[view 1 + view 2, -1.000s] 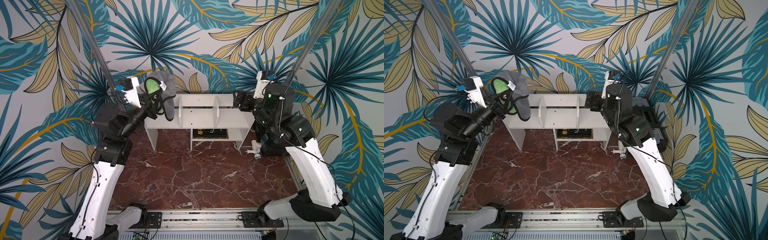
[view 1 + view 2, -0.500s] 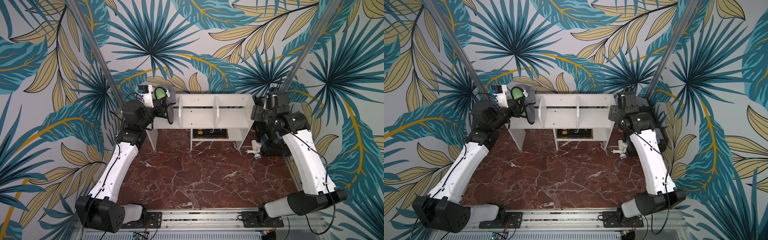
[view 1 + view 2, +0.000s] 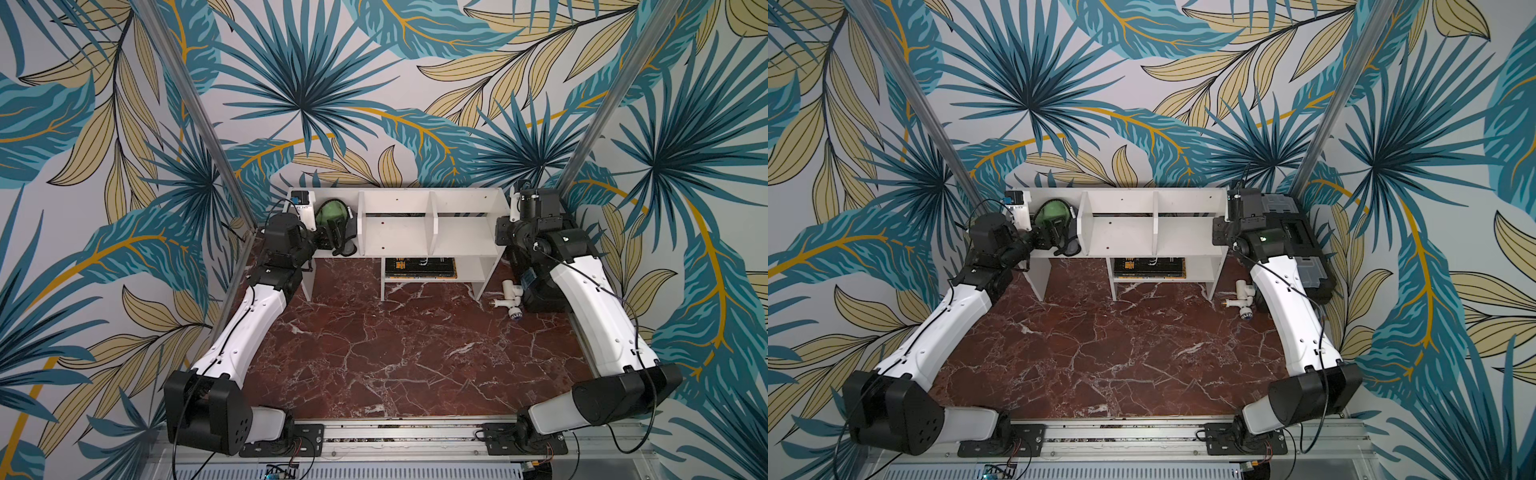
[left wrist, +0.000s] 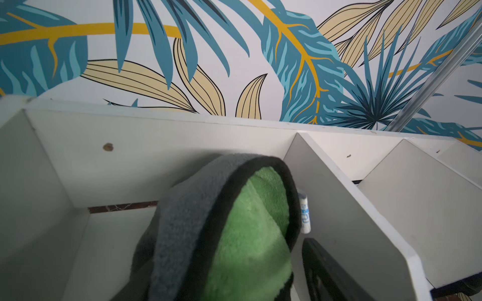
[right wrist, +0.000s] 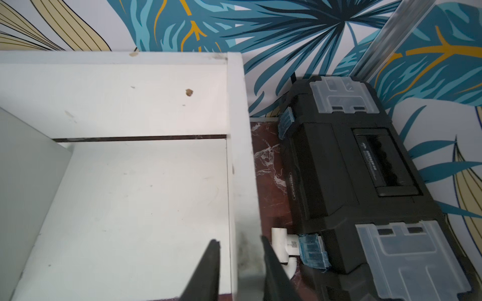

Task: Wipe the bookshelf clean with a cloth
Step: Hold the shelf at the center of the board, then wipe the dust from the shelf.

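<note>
The cloth (image 4: 198, 224), grey outside with a green inner face and a dark trim, sits bunched in the left top compartment of the bookshelf (image 3: 399, 237), its white tag close to the first divider. The left tool (image 3: 338, 245) is down in that compartment with it. One dark finger shows beside the cloth in the left wrist view and the other is hidden under the fabric, so I cannot tell whether the tool is pinching the cloth or has spread off it. Having the rag low on the shelf board looks like the set-up for a wiping stroke there.

At the far end the right tool (image 5: 240, 245) straddles the bookshelf's end wall, one finger inside and one outside, pressed in on the panel, probably to steady the light unit against the push of wiping. Just beyond it stand the black toolbox (image 5: 339, 169) and a white pipe fitting (image 3: 510, 297) on the marble surface (image 3: 395, 353).

A second ago the cloth hung raised above the shelf's left end and the right tool hovered higher with its fingers wide; both arms have dropped since
</note>
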Robot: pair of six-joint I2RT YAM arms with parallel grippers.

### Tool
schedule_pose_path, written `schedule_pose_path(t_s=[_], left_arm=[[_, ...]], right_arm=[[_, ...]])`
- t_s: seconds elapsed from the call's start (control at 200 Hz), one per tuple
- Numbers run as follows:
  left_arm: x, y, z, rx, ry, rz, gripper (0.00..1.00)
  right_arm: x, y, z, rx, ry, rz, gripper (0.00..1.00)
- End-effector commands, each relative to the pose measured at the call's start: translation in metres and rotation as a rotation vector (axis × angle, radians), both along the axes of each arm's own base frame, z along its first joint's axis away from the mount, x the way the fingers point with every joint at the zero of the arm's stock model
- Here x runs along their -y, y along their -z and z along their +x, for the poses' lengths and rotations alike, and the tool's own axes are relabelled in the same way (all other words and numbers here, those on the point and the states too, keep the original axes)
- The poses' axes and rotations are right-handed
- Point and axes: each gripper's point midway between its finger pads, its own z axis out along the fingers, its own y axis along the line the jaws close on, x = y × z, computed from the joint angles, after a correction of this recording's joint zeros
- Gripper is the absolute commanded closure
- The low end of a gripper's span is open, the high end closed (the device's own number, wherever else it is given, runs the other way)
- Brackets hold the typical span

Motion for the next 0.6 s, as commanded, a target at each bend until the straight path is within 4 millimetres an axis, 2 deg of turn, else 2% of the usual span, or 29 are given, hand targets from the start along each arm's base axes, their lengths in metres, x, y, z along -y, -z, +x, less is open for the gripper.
schedule_pose_path(t_s=[0.0,0.18,0.27,0.391,0.501,0.596], left_arm=[[-0.002,0.011,-0.013,-0.014,-0.062,0.12,0.21],[-0.011,0.05,-0.008,-0.127,-0.15,0.194,0.18],[-0.008,0.064,-0.004,-0.155,-0.138,0.202,0.23],[-0.012,0.076,0.0,-0.192,-0.17,0.212,0.41],[-0.016,0.083,0.0,-0.214,-0.196,0.219,0.61],[-0.027,0.084,-0.003,-0.23,-0.254,0.232,0.81]], right_arm=[[-0.005,-0.005,-0.004,0.025,-0.035,0.008,0.85],[-0.006,0.0,-0.005,0.015,-0.035,0.011,0.97],[-0.005,-0.002,-0.007,0.022,-0.036,0.01,1.0],[-0.004,-0.004,-0.008,0.028,-0.034,0.01,1.0],[-0.007,-0.003,-0.007,0.028,-0.042,0.025,1.0],[-0.009,-0.002,-0.006,0.028,-0.045,0.033,1.0]])
